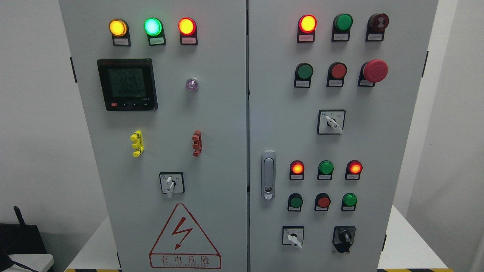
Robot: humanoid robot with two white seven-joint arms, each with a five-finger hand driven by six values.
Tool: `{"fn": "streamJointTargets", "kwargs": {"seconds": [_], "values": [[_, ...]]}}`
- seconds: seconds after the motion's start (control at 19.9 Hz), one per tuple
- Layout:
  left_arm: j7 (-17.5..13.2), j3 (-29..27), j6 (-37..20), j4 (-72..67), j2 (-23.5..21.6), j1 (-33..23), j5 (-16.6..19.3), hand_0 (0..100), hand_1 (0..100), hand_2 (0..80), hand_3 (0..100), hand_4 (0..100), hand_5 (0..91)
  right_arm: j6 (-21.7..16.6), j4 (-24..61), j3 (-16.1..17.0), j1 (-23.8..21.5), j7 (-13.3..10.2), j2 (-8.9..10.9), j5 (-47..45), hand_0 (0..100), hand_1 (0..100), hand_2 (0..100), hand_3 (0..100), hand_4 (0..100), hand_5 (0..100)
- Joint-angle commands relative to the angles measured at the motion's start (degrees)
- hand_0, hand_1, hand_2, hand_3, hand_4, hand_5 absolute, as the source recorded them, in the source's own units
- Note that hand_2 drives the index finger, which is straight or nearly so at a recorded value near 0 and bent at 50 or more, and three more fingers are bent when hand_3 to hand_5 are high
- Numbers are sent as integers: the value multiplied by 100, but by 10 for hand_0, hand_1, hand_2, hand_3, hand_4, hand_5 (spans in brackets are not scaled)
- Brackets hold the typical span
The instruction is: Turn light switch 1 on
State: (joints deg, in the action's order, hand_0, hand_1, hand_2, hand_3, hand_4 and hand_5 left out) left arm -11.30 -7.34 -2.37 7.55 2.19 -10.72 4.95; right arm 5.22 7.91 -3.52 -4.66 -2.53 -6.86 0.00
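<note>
A grey two-door control cabinet (pixel 227 113) fills the head view. The left door carries three lit lamps, amber (pixel 117 27), green (pixel 152 26) and red (pixel 186 26), a digital meter (pixel 126 84) and a white-handled rotary switch (pixel 171 184) pointing down. On the right door are a lit red lamp (pixel 307 23), unlit green and red push buttons (pixel 304 71), a red mushroom stop button (pixel 374 70), and three more rotary switches (pixel 331 122) (pixel 293 235) (pixel 344 237). I cannot tell which control is switch 1. Neither hand shows.
A door latch (pixel 268 175) sits on the right door's left edge. Yellow (pixel 137 143) and red (pixel 197 143) clips stick out of the left door. A high-voltage warning triangle (pixel 185 236) is below. A dark device (pixel 22 238) stands at the lower left on the white table (pixel 408 241).
</note>
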Motion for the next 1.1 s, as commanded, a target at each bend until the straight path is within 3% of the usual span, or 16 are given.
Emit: {"fn": "streamJointTargets", "kwargs": {"seconds": [0.0,0.5,0.65,0.8,1.05], "values": [[-4,-4,-9,-17,18,0,-3,364,0,0,0,0,0,-3,0,0,0,-2,0,-97,120,389,0,0,0,0],[13,-13,0,-17,10,0,-3,364,0,0,0,0,0,-3,0,0,0,-2,0,-97,120,389,0,0,0,0],[294,-83,-9,9,18,0,-29,364,0,0,0,0,0,-3,0,0,0,-2,0,-97,120,389,0,0,0,0],[339,-320,-18,88,18,0,-47,364,0,0,0,0,0,-3,0,0,0,-2,0,-105,120,389,0,0,0,0],[339,-1242,-18,834,9,-52,-11,356,0,0,0,0,0,-3,0,0,0,-2,0,-105,120,389,0,0,0,0]]}}
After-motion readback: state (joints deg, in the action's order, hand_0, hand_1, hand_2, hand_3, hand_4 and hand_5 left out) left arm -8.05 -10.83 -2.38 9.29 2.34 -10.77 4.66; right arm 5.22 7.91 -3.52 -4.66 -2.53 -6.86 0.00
